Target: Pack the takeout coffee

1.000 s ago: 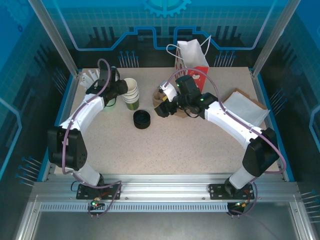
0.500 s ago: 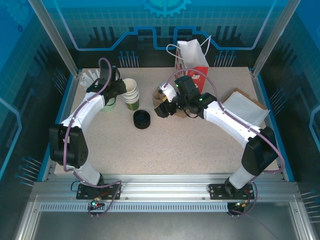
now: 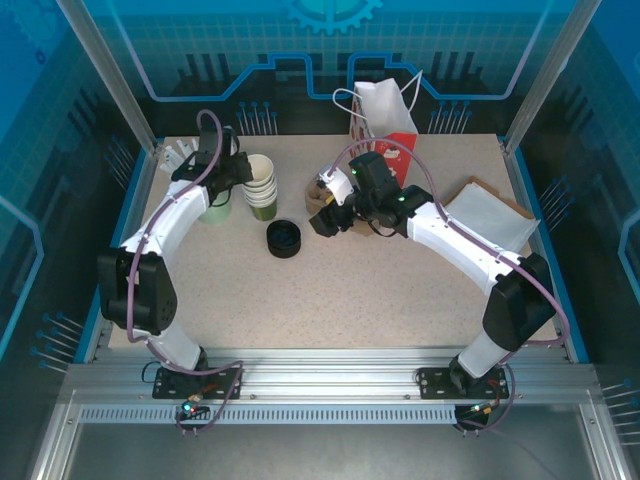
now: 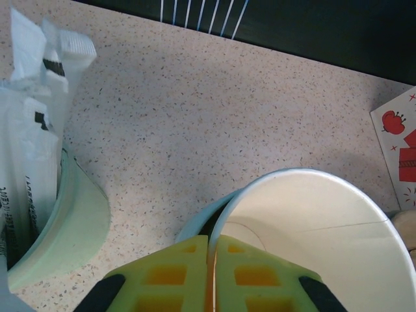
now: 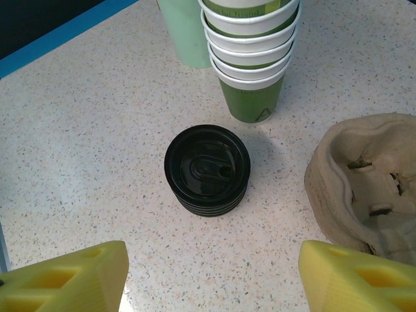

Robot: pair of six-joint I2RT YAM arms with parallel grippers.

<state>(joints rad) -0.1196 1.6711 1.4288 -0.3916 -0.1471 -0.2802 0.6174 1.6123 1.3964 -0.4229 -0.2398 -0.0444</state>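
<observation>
Yellow fingers of the left gripper (image 4: 211, 244), apart a second ago, have now clamped onto the cream rim of the top cup (image 4: 312, 247) in the stack of cups (image 3: 262, 186) at the table's far left, so the cup for the takeout coffee is probably secured, though not yet lidded. It stands upright, mouth up, long axis vertical. The right gripper (image 5: 211, 266) hangs unclenched and empty above the black lids (image 5: 207, 170).

Speckled, matt, stone-like tabletop (image 5: 97, 162). Black plastic lid stack (image 5: 207, 170), slight gloss. Smooth matt paper cup stack (image 5: 250, 58), green outside. At 3 o'clock of lids, carrier (image 5: 344, 175): rough fibrous pulp. Matt yellow plastic on left gripper (image 4: 212, 244).
</observation>
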